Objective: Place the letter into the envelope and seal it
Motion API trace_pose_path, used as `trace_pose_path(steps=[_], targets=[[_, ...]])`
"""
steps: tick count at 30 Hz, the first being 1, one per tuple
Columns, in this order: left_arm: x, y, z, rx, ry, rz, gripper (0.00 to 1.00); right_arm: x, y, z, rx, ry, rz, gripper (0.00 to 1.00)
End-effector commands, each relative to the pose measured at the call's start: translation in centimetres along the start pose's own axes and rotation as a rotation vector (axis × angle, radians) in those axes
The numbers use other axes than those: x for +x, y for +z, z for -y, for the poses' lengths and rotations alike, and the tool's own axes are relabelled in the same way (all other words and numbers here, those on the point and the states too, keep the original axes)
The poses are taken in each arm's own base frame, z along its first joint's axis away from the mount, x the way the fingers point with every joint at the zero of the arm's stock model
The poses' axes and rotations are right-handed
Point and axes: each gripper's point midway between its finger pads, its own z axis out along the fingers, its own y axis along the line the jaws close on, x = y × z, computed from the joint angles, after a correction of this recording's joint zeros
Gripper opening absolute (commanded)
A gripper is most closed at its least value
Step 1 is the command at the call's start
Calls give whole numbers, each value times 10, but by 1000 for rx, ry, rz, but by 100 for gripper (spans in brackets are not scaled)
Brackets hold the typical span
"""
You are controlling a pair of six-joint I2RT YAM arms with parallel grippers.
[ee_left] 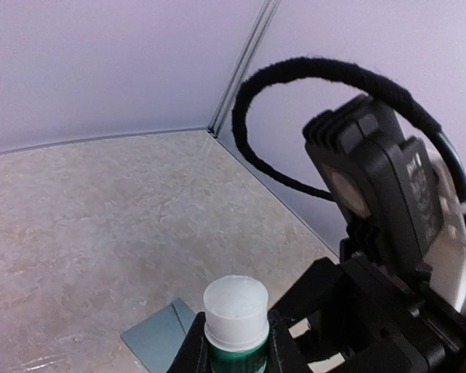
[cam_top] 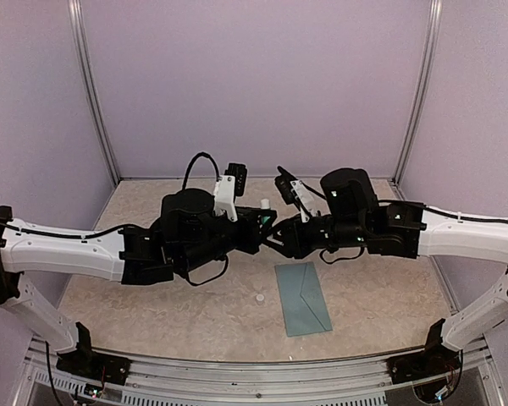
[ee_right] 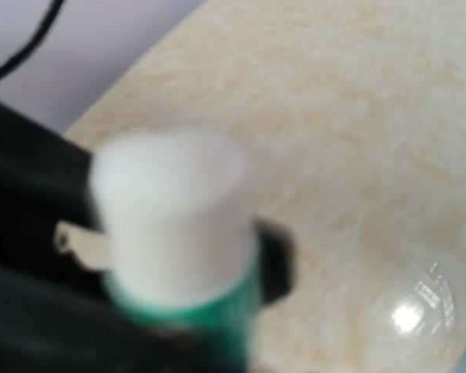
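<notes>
The teal envelope [cam_top: 303, 298] lies flat on the table in front of the arms, its pointed flap lines showing; one corner [ee_left: 159, 336] shows in the left wrist view. The letter is out of view. Above the table's middle, my left gripper [cam_top: 261, 227] is shut on an upright glue stick [ee_left: 234, 307] with a green body and a white top. My right gripper [cam_top: 278, 238] comes in from the right, close against the same stick. The stick [ee_right: 171, 217] looms left of the middle in the blurred right wrist view, so that gripper's jaws cannot be made out.
A small white cap [cam_top: 259, 298] lies on the table just left of the envelope. Pale walls with metal corner posts [cam_top: 93, 101] close in the marbled tabletop [cam_top: 152, 288] on three sides. A black cable loop [ee_left: 311, 78] arches over the right arm's wrist.
</notes>
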Motion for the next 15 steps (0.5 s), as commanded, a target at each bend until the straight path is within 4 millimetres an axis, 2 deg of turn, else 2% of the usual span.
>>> trace_pose_path(steps=[1,5,7,11,15], targets=[[-8,-21,48,223,-57,-54,4,-45,-43,-32,-245,-57,212,46],[-18,-31,49,337,-95,-57,4,-30,-74,-60,-492,-149,229,74],[-22,-41,58,441,-106,-59,4,-25,-90,-72,-614,-185,259,81],[-33,-63,78,619,-103,-32,4,-16,-109,-89,-788,-195,286,83],[-41,-79,92,726,-101,-13,4,-9,-109,-95,-867,-185,266,73]])
